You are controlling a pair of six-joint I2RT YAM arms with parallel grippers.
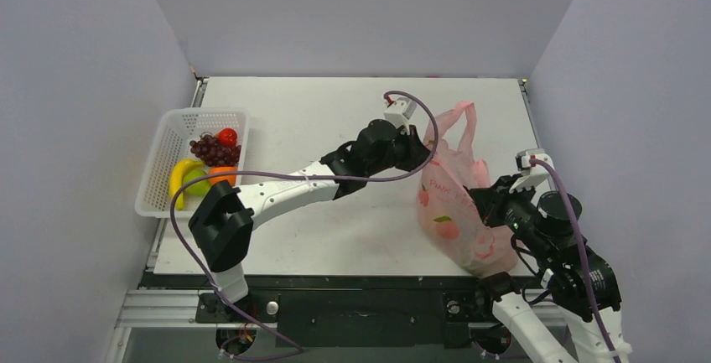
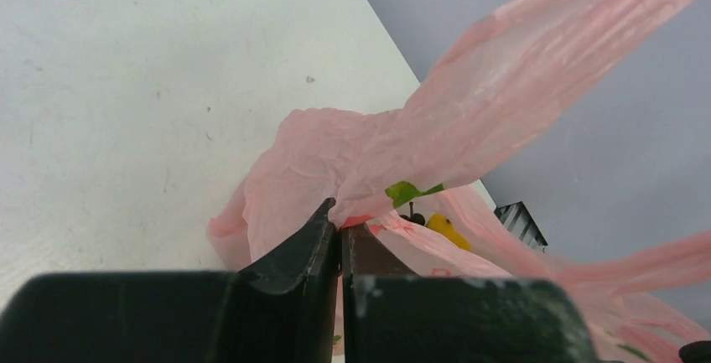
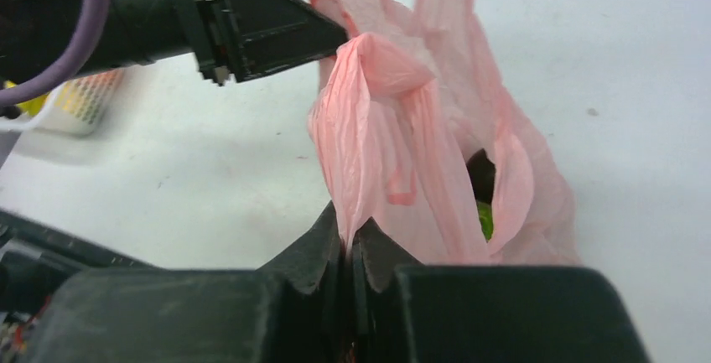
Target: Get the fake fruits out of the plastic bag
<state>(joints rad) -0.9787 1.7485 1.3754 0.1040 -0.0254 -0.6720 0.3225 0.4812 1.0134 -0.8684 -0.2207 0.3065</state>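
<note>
Both claws are pressed together on pink film: the left gripper point(image 2: 339, 222) pinches the plastic bag point(image 1: 453, 204) at its far upper edge, and the right gripper point(image 3: 348, 233) pinches a fold on its near right side. The task looks partly done. Well left of the bag, the white mesh basket point(image 1: 168, 141) holds grapes point(image 1: 214, 152), a red fruit point(image 1: 227, 137), a banana point(image 1: 178, 180), an orange point(image 1: 223, 174) and a green pear point(image 1: 199, 184). Inside the bag's mouth a green fruit point(image 3: 485, 219) shows, so emptying is left. The left arm point(image 1: 285, 191) stretches long across to the bag, while the right arm point(image 1: 553, 229) is folded close beside it
</note>
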